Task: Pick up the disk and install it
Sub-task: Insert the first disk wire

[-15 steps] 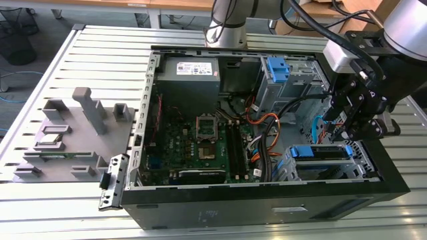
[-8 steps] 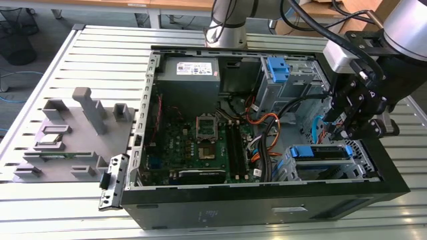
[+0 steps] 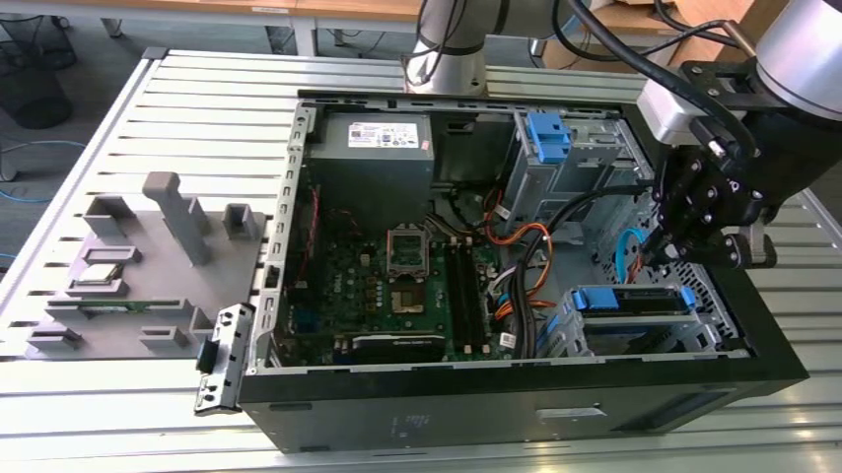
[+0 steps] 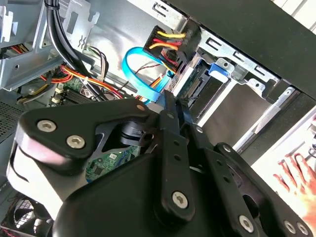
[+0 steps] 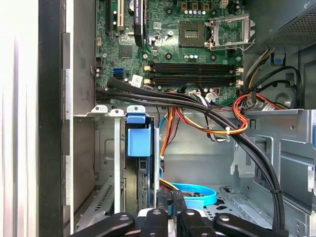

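The disk [image 3: 634,302] sits in the drive cage at the case's front corner, on the exterior view's right, framed by its bright blue bracket. In the first wrist view it stands edge-on [image 5: 143,180] below the bracket's blue tab [image 5: 138,138]. The second wrist view shows that tab [image 4: 219,69] and the disk's connector edge [image 4: 191,89]. My gripper [image 3: 668,251] hangs inside the case just beside the cage, above the blue data cable [image 5: 195,193]. Its fingers [image 5: 169,200] are closing on the blue cable, tips [image 4: 175,103] pointing toward the disk's connector end.
A second blue bracket [image 3: 545,134] sits in the upper bay. Thick black cables [image 5: 232,133] and orange wires [image 3: 507,236] cross between the motherboard [image 3: 394,276] and the cage. The grey power supply [image 3: 373,148] is at the back. A hand [image 4: 295,173] shows beyond the case wall.
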You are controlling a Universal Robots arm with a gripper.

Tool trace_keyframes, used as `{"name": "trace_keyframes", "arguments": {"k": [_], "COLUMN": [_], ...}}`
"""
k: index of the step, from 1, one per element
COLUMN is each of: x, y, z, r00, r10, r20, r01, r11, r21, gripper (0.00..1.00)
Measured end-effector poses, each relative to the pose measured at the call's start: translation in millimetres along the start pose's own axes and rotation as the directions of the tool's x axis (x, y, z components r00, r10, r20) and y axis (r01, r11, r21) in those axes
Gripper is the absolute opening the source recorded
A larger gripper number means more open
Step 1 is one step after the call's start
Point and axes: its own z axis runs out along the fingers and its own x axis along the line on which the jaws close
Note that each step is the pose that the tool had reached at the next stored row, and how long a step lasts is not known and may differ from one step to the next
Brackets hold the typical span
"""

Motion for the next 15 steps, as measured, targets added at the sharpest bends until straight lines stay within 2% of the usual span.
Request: {"name": "trace_keyframes", "arguments": {"k": [9,15], "x": [0.0,4.1], "y": [0.5,4.7], "z": [0.3,1.8], "r00": [1.0000,1.0000], "r10": [0.000,-0.001], "r20": [0.0002,0.0000], "r01": [0.000,0.001], "r11": [1.0000,0.9999], "r21": [0.0004,0.0117], "gripper": [0.16,0.16]}}
